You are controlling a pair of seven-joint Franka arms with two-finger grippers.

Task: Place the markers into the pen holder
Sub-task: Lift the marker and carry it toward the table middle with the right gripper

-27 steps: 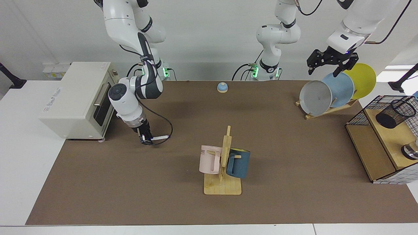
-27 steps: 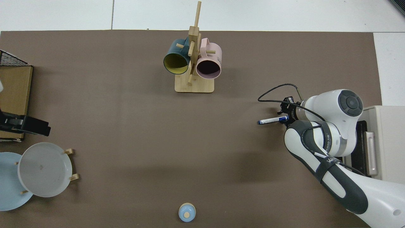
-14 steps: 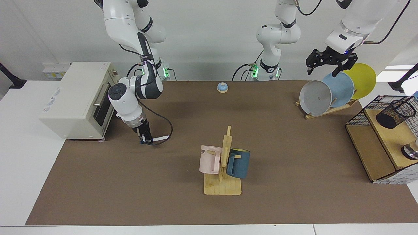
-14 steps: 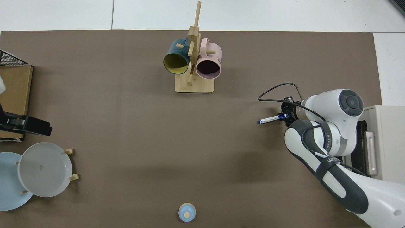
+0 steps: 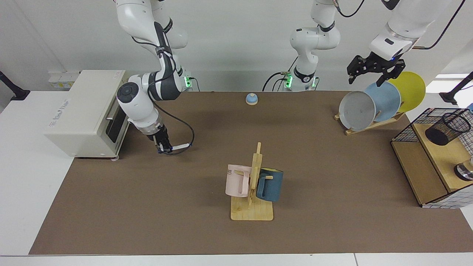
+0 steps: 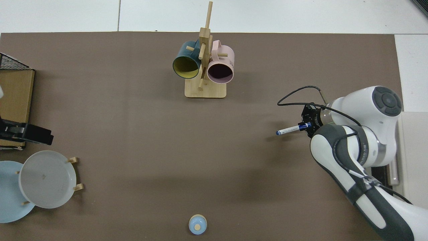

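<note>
Right hand [image 5: 164, 147] sits low over the table [image 5: 207, 236] beside the toaster oven [image 5: 83, 112], fingers clamped on one end of the marker [image 5: 180, 147], which sticks out roughly level. Left hand [image 5: 373, 72] waits above the plate rack [image 5: 369, 125], fingers spread, holding nothing; pen holder [image 5: 447, 128] sits tilted on the wooden shelf [image 5: 439, 155].
</note>
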